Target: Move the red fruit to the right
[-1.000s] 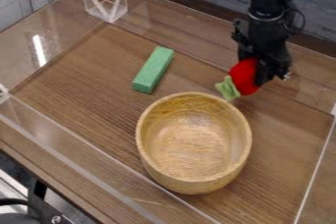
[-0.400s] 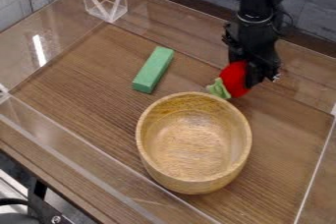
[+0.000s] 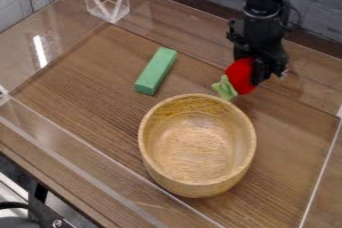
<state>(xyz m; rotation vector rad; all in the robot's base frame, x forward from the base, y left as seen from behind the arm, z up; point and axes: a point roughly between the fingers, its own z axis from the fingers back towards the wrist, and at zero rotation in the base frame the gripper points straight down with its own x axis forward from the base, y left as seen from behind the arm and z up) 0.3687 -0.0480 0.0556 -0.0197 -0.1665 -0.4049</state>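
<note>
The red fruit is a small bright red strawberry with a light green leafy end pointing down-left. It hangs just above the wooden table, behind the far rim of the wooden bowl. My black gripper comes down from the top of the view and is shut on the fruit, gripping its upper red part. The fingers partly cover the fruit's right side.
A flat green rectangular block lies left of the fruit on the wooden table. Clear acrylic walls enclose the table, with a small clear stand at the back left.
The gripper with the red fruit shifted left and slightly up over the last second, then settled a touch to the right. Bowl and green block stayed put.
</note>
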